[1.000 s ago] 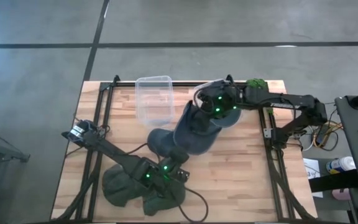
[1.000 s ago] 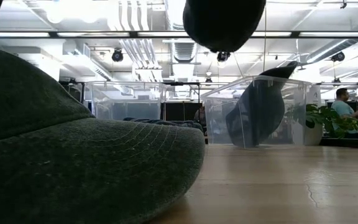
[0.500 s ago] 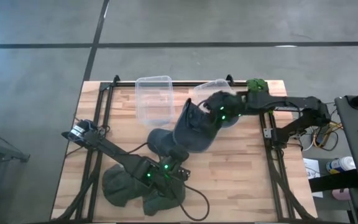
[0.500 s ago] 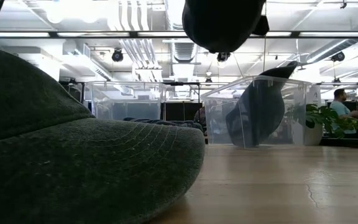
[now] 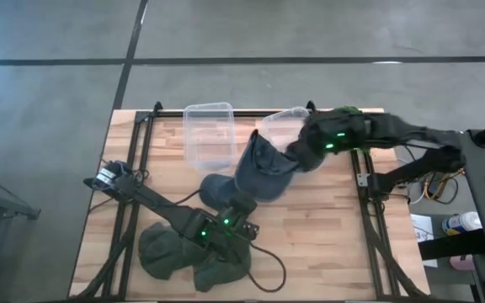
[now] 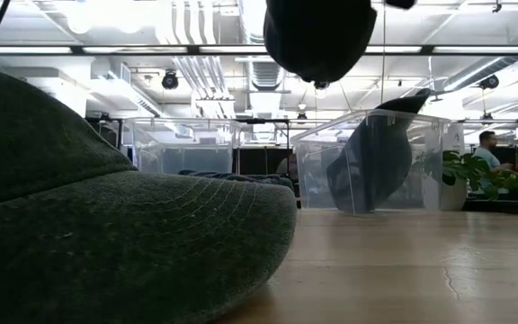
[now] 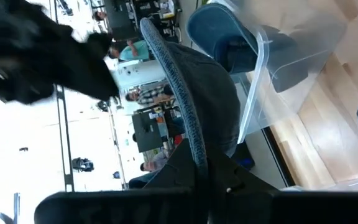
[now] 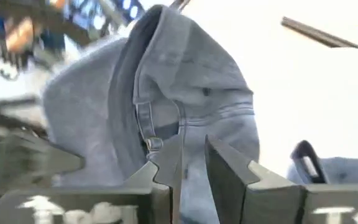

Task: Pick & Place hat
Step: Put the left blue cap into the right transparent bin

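A blue-grey denim cap [image 5: 261, 172] hangs lifted over the table's middle. It shows at the top of the low view [image 6: 318, 36]. My left gripper [image 5: 241, 210] is shut on it from the near side. My right gripper [image 5: 303, 153] stands at the cap's right side. In its wrist view the fingers [image 8: 192, 163] stand a narrow gap apart, right at the cap's back with the strap and buckle [image 8: 148, 143]. A second blue cap [image 6: 371, 166] sits inside the right clear container [image 5: 283, 124]. My left gripper pinches the cap's edge [image 7: 194, 146] between its two shut fingers [image 7: 229, 182]. The edge runs on from the fingers as a narrow stitched band. The cap is lifted clear of the table, with its crown beyond the fingers.
An empty clear container [image 5: 209, 135] stands at the far middle. Dark green hats [image 5: 175, 257] lie at the near left and fill the low view's foreground [image 6: 106, 234]. A darker blue cloth shape [image 5: 215, 190] lies beside my left gripper. A green plant [image 5: 348, 112] stands far right.
My right gripper has gone toward the table's right edge and upward, off the top of the cap's crown. The cap stays lifted over the table's middle; its right side has drawn in a little. My left gripper has kept its hold.
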Tool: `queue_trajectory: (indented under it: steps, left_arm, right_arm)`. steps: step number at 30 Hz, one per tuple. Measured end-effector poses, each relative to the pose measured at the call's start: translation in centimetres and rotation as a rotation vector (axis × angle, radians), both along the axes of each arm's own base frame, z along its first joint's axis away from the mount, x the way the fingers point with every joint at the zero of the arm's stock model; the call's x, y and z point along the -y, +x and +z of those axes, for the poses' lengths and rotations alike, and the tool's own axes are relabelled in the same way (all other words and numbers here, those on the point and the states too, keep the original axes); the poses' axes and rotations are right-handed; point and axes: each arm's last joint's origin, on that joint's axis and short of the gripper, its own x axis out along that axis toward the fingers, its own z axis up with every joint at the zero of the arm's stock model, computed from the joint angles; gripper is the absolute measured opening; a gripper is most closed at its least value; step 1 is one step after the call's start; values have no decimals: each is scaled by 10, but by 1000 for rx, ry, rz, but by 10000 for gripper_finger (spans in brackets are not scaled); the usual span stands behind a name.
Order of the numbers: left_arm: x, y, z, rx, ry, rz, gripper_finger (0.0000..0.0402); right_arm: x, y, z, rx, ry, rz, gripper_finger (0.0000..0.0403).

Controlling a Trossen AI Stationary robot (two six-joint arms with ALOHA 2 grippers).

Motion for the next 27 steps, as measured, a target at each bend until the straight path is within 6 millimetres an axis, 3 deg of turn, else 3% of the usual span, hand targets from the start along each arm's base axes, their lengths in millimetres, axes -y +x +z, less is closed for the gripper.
queue_trajectory:
  steps: [2,5,8,11,16,23,27]
  left_arm:
    - [-7,3,-1,15,-1,33,7]
    - [-23,8,1,63,3,112,7]
    - [-42,14,1,112,-5,188,7]
    - [-60,19,1,132,-12,241,7]
    - [-76,26,2,145,-27,268,7]
    - [-79,30,1,129,-45,234,7]
    - [-84,31,-2,111,-62,217,7]
  right_arm:
    - [-3,-21,4,1,64,-46,66]
    - [-12,-49,-9,-85,184,-107,70]
    - [-24,-57,-28,-104,295,-159,88]
    - [-32,-53,-40,52,341,-235,111]
    - [-27,-33,-53,340,402,-292,155]
    - [-17,-21,-77,400,472,-369,205]
    - [-16,-19,-77,442,509,-382,219]
